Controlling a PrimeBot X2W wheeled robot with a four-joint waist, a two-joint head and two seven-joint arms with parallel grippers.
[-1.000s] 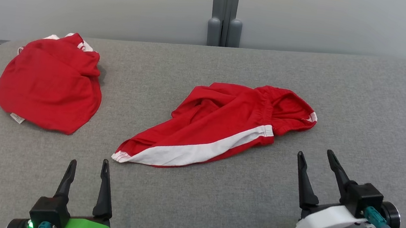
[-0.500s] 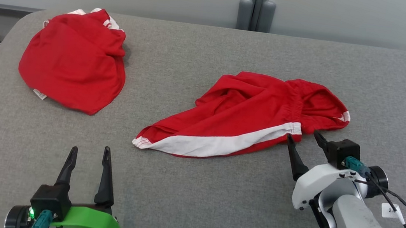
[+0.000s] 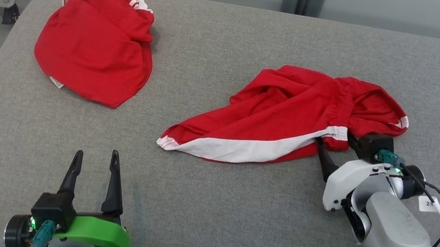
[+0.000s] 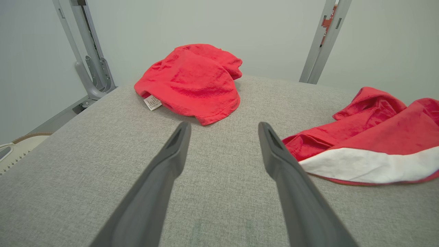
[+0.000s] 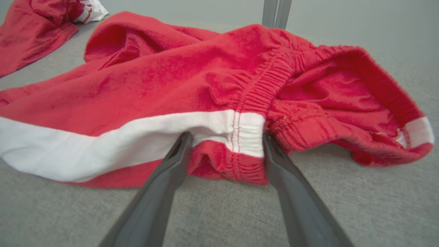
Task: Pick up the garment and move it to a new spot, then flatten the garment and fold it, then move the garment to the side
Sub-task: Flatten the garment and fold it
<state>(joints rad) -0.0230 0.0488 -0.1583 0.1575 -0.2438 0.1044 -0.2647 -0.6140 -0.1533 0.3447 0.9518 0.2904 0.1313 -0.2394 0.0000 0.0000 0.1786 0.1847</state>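
The garment, red shorts with a white side stripe, lies crumpled at the middle right of the grey padded table. My right gripper is open at the near end of its elastic waistband. In the right wrist view the two fingers straddle the waistband corner where the white stripe ends, tips touching the cloth. My left gripper stands open near the front left with nothing between its fingers, and the shorts' hem lies to its right.
A second red garment with a small white label lies bunched at the table's far left corner; it is also in the left wrist view as a red garment. Grey frame posts stand behind the table against a pale wall.
The head camera has tilted down and turned. My right gripper has reached forward from the table's front right to the shorts' waistband, still open. The left gripper has shifted only a little.
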